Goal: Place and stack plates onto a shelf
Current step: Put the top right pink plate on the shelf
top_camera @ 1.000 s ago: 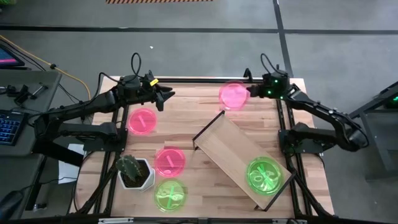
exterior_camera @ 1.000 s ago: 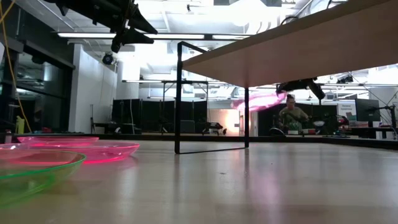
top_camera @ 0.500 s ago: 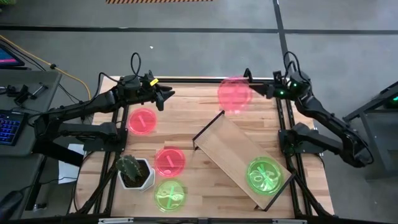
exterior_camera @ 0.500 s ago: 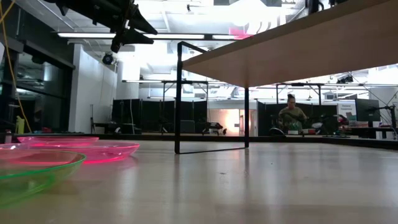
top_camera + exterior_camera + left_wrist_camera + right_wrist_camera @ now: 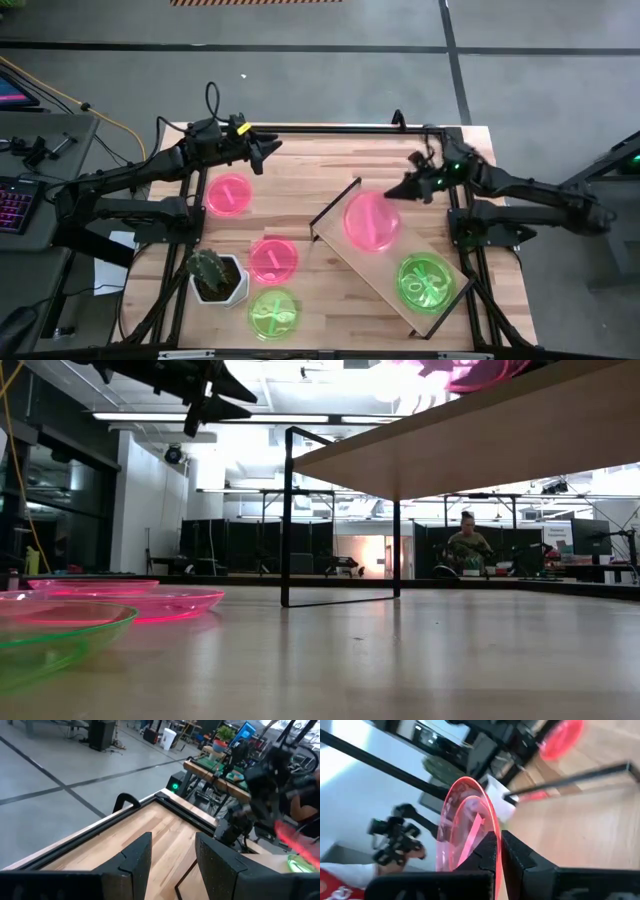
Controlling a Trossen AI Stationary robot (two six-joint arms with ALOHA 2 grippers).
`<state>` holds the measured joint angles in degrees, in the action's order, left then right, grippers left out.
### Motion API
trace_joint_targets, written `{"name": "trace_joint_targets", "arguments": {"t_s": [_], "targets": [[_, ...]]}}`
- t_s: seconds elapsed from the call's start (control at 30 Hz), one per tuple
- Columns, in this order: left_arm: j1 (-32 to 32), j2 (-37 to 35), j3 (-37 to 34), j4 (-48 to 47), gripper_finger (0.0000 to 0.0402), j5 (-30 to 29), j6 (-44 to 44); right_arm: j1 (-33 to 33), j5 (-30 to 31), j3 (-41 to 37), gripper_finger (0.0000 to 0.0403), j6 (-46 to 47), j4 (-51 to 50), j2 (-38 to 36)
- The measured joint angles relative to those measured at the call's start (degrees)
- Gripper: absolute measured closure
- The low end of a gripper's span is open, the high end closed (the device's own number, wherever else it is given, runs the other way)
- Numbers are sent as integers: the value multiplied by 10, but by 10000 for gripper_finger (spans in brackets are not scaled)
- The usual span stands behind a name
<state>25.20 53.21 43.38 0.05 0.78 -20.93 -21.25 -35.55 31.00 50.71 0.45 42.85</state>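
My right gripper point(image 5: 395, 191) is shut on a pink plate point(image 5: 372, 220) and holds it over the far-left half of the shelf point(image 5: 390, 262), a slanted light-wood board with dark end panels. A green plate point(image 5: 425, 282) lies on the shelf's near-right half. Two more pink plates point(image 5: 229, 194) point(image 5: 272, 259) and a green plate point(image 5: 272, 313) lie flat on the tabletop. My left gripper point(image 5: 264, 150) hovers open above the table's far-left part and touches nothing. In the low view the held plate point(image 5: 470, 370) glows pink above the shelf's edge point(image 5: 480, 430). My right gripper pinches the pink plate's rim point(image 5: 482, 827) between its two fingers point(image 5: 492, 851), at the edge nearest the table's right side. The fingers come from the right, slanting down. The plate sits tilted over the shelf board; whether it touches the board I cannot tell.
A white pot with a cactus point(image 5: 215, 275) stands near the table's near-left corner, left of the near pink plate and the green plate. Bare wood point(image 5: 320, 170) lies between the two arms at the far side. A person point(image 5: 468, 545) sits in the room beyond the table.
My right gripper has carried the pink plate from the table's far edge, first up, then toward the near side and down over the shelf's far-left half. The plate has tipped from nearly flat to tilted. My left arm has barely moved.
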Motion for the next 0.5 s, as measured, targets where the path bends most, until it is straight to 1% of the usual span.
{"name": "trace_joint_targets", "arguments": {"t_s": [0.13, 0.2, 0.3, 0.4, 0.5], "targets": [[0, 0, 0, 4, 259, -1, 0, 60, 67, 0, 403, -7, -7, 40], [0, 0, 0, 4, 259, -2, 0, 77, 88, 0, 403, -13, -8, 60], [0, 0, 0, 4, 259, -2, 0, 86, 99, 0, 403, -20, -21, 80], [0, 0, 0, 4, 259, -2, 0, 85, 113, 1, 403, -32, -66, 85], [0, 0, 0, 4, 259, -2, 0, 85, 147, 24, 403, -57, -160, 85]]}}
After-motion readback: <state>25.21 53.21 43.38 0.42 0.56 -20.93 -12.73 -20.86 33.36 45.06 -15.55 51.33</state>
